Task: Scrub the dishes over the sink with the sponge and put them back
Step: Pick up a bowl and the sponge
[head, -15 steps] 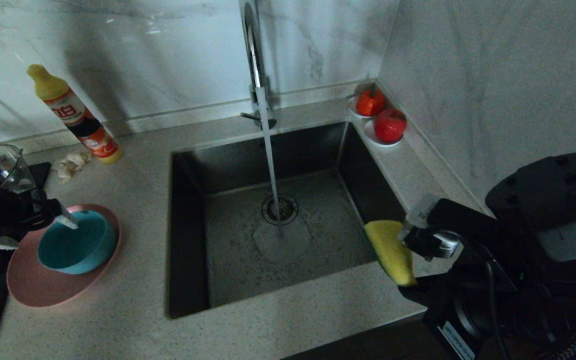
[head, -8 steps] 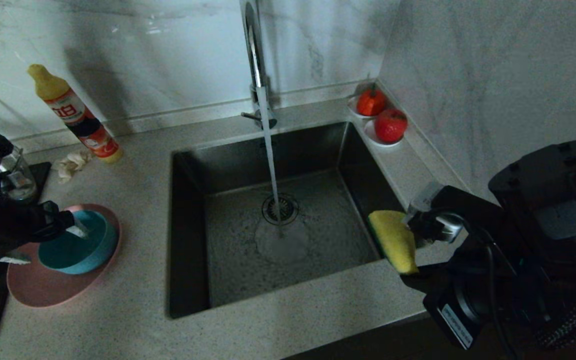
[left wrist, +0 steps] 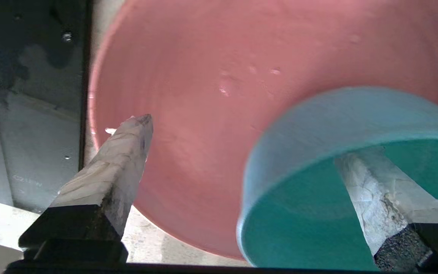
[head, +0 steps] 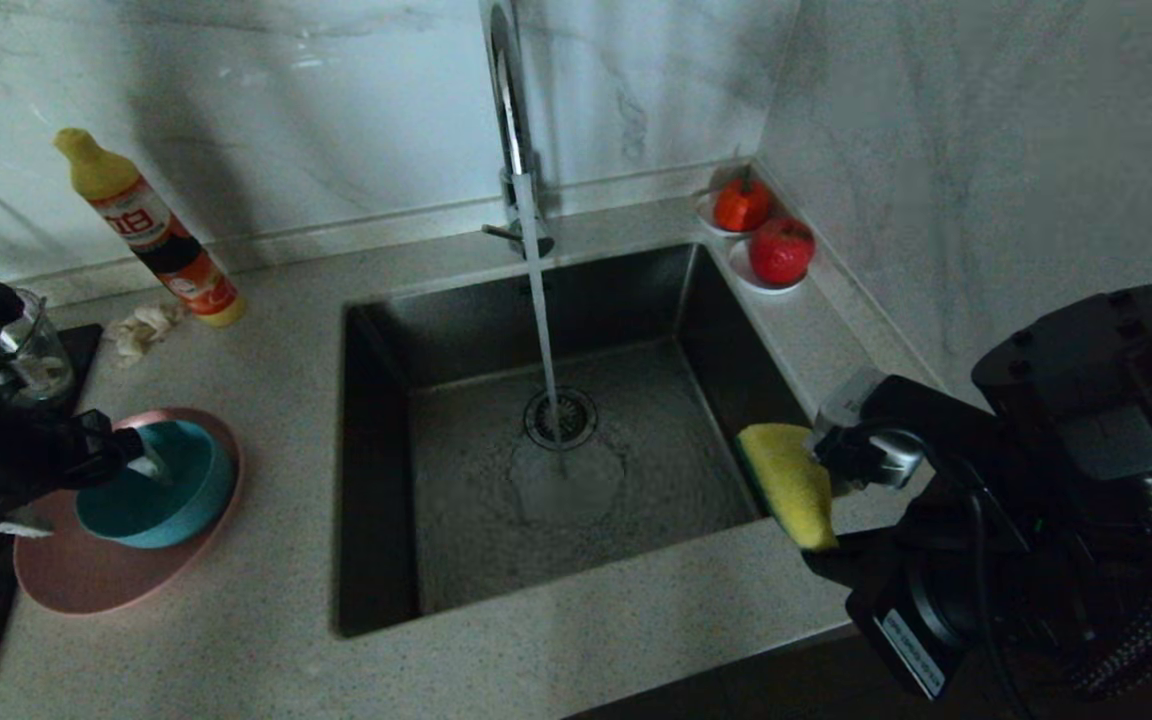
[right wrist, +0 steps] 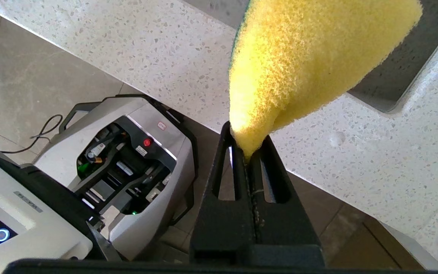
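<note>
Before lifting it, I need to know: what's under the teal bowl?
The teal bowl sits on the pink plate, which lies on the counter. The plate's middle is hidden beneath the bowl.

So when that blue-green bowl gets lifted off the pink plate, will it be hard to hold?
Probably light: the small round teal bowl looks thin-walled. Likely slippery: droplets show on the wide pink plate beneath. The left tool is open, one finger inside the bowl and one outside, so pinched by its wall alone the bowl may tilt.

I see a teal bowl (head: 158, 490) on a plain pink plate (head: 86, 575). My sponge (head: 792, 483) is yellow with a dark green face, over speckled grey counter (head: 266, 400).
</note>
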`<state>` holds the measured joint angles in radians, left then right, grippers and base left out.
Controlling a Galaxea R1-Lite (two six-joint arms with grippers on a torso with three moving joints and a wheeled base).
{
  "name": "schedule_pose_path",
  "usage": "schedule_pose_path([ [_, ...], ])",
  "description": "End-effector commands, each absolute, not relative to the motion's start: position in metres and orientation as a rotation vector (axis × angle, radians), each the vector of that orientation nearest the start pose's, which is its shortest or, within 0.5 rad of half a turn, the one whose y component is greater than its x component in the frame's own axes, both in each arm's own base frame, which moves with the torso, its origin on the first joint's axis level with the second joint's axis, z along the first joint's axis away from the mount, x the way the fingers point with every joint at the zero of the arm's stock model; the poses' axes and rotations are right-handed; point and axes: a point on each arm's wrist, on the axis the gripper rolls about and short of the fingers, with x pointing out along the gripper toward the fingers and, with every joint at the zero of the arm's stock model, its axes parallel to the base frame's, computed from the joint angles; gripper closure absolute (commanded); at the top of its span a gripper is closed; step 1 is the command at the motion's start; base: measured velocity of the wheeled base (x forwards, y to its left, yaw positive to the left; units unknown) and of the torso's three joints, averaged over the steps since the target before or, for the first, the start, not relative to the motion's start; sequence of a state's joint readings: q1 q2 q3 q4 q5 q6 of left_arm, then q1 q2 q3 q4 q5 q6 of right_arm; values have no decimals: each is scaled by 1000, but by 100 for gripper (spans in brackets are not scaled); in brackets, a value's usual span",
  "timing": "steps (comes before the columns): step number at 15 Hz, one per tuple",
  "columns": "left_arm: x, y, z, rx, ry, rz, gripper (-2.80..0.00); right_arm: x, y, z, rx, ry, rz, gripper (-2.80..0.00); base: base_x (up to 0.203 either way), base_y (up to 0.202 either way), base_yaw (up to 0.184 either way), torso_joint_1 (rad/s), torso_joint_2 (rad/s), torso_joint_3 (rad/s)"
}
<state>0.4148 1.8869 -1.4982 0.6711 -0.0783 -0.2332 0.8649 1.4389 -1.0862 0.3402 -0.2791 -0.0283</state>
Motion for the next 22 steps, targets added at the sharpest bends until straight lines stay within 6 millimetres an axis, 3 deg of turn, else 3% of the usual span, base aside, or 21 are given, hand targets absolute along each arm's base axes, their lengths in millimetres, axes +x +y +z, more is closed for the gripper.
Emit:
schedule_pose_path([
  [1, 307, 136, 194, -482, 1014, 431, -280, 153, 170, 242, -410, 586, 570, 0, 0, 0, 0, 0, 0, 0],
  [10, 312, 137, 185, -523, 1036, 424, -280, 152, 169, 244, -408, 582, 571, 0, 0, 0, 0, 0, 0, 0],
  [11, 312, 138, 186, -523, 1032, 424, 0, 152, 169, 244, -406, 584, 569, 0, 0, 0, 0, 0, 0, 0],
  [18, 307, 135, 201, -530, 979, 419, 0, 152, 168, 244, -404, 582, 570, 0, 0, 0, 0, 0, 0, 0],
  [22, 292, 123, 234, -543, 879, 360, 0, 151, 168, 244, -404, 582, 570, 0, 0, 0, 0, 0, 0, 0],
])
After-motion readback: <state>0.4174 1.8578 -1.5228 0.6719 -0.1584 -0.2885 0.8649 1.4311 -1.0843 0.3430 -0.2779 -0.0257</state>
